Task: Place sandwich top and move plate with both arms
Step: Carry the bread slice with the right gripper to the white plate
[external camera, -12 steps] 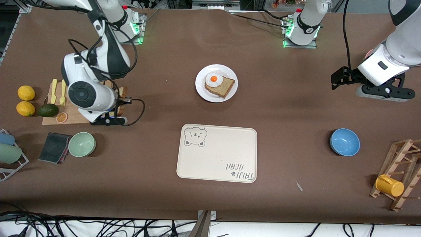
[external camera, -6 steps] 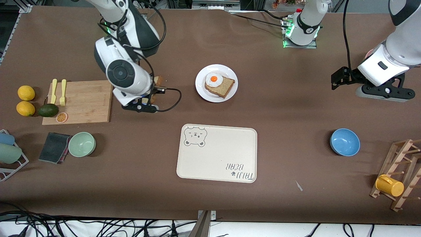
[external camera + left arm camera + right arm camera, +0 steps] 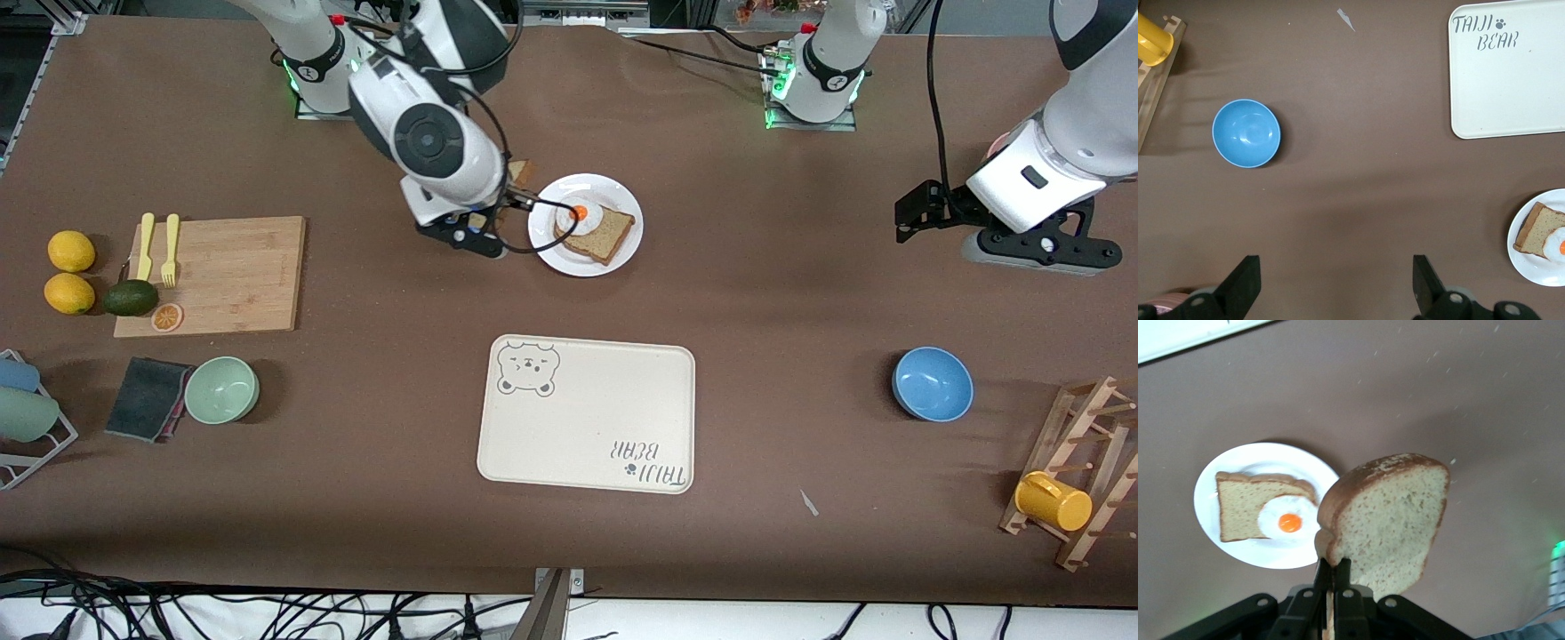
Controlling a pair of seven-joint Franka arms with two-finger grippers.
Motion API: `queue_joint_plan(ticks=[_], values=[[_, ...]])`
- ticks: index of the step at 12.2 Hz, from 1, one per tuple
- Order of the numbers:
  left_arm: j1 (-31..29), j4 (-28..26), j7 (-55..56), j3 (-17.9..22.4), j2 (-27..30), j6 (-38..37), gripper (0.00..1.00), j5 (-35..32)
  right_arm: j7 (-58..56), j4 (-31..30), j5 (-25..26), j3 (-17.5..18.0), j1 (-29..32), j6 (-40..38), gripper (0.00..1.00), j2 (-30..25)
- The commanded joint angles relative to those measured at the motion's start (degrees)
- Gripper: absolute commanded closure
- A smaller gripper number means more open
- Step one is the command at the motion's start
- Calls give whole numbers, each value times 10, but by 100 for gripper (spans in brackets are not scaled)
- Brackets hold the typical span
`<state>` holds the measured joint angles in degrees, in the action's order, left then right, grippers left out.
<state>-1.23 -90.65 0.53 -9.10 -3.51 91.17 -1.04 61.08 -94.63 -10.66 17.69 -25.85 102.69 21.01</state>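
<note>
**Brown bread held in the air next to the plate**

Brown speckled bread, a flat square slice with a darker crust, was the sandwich top (image 3: 1395,520). The right gripper (image 3: 1333,577) had its two black fingers pressed together on one edge of the slice, so the bread stood on its edge in the air. In the front view this gripper (image 3: 484,233) hung over the bare table just beside the small round white plate (image 3: 622,252), at about 9 o'clock from it. On the plate lay a smaller, darker bread slice (image 3: 605,234) with a fried egg (image 3: 578,214) on it.

The left gripper (image 3: 1335,293) waited with its fingers spread wide and nothing between them, over the table toward the left arm's end, at about 3 o'clock from the plate. A blue round bowl (image 3: 932,383) sat at about 4 o'clock from the plate, and a cream rectangular tray with a bear drawing (image 3: 587,413) lay at 6 o'clock.

I judge that the slice was not yet placed. It was gripped by a thin edge only, so it could swing or slip out while the arm moved. Because it stood upright, it would have to be laid flat; if it was released too early or off centre, it could fall on the plate rim or push the egg away.
</note>
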Motion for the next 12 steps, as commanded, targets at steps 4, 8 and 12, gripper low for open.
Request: queue_joint_plan(ticks=[4, 8, 12], values=[[0, 14, -10, -1, -6, -1, 0, -14, 77, 10, 6, -3, -84, 84, 100, 62], [-1, 14, -10, -1, -7, -1, 0, -14, 103, 8, 51, -4, -114, 108, 100, 97], [-1, 14, -10, 0, -7, 1, 0, -14, 114, 7, 51, -3, -126, 136, 100, 113]])
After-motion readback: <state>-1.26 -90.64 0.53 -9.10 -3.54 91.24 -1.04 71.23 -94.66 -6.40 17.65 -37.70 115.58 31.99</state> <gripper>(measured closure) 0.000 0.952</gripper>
